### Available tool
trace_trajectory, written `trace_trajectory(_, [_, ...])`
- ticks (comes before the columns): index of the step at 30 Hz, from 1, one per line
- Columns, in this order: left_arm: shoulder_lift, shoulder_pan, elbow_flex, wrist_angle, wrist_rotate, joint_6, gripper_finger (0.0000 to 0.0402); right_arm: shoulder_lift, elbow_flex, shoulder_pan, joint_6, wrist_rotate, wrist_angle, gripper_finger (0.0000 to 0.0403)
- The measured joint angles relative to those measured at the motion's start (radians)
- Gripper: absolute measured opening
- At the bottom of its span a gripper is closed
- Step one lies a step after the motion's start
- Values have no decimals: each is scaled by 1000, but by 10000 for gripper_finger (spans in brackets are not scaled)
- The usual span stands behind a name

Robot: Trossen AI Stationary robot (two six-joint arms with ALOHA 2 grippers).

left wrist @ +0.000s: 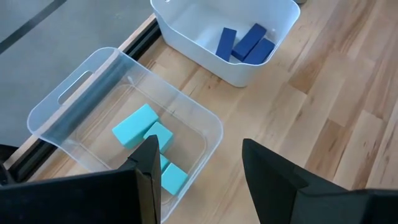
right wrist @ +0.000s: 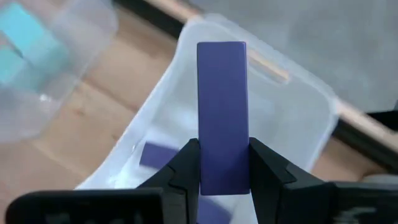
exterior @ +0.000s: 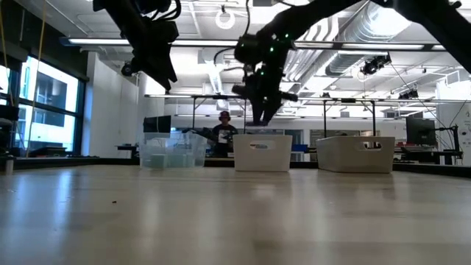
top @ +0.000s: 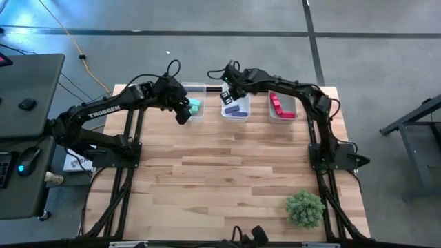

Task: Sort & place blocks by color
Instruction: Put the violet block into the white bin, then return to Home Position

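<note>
The right gripper (right wrist: 222,163) was clenched on a purple bar (right wrist: 222,115). The bar stood upright between the two fingers (right wrist: 186,168), and its upper end rose well above them. The gripper hung over the middle bin (top: 236,109), the one at the far edge of the table (top: 234,179). In this bin more purple bars (left wrist: 245,43) already lay on the bottom.

The left gripper (left wrist: 198,171) hovered over the near corner of the left bin (left wrist: 74,102), which is clear. Its fingers were spread apart and nothing was between them. Teal blocks (left wrist: 149,140) lay inside this bin, close together, near the side toward the gripper.

The right bin (top: 282,110) held red bars (top: 278,104). The three bins stood in one row, apart from each other, teal on the left, purple in the middle, red on the right. In the low view both grippers were above the rims of the bins and did not touch them.

A green plant ball (top: 304,209) sat on the table near the front right corner, well apart from the bins. In the low view, a person (exterior: 223,132) showed far behind the table.
</note>
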Motion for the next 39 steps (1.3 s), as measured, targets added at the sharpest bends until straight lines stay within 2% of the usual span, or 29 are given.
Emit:
trace_trajectory(14, [0, 0, 0, 0, 0, 0, 142, 123, -1, 46, 45, -122, -99, 83])
trace_trajectory(22, [0, -4, 0, 0, 0, -9, 142, 137, -1, 55, 44, -128, -134, 85])
trace_trajectory(26, [0, -4, 0, 0, 0, -18, 142, 137, -1, 41, 38, -155, -134, 100])
trace_trajectory(35, [0, -4, 0, 1, 0, -18, 142, 137, -1, 41, 15, -136, -122, 148])
trace_trajectory(39, [0, -4, 0, 40, 64, -20, 142, 137, 28, 41, 19, -148, -162, 154])
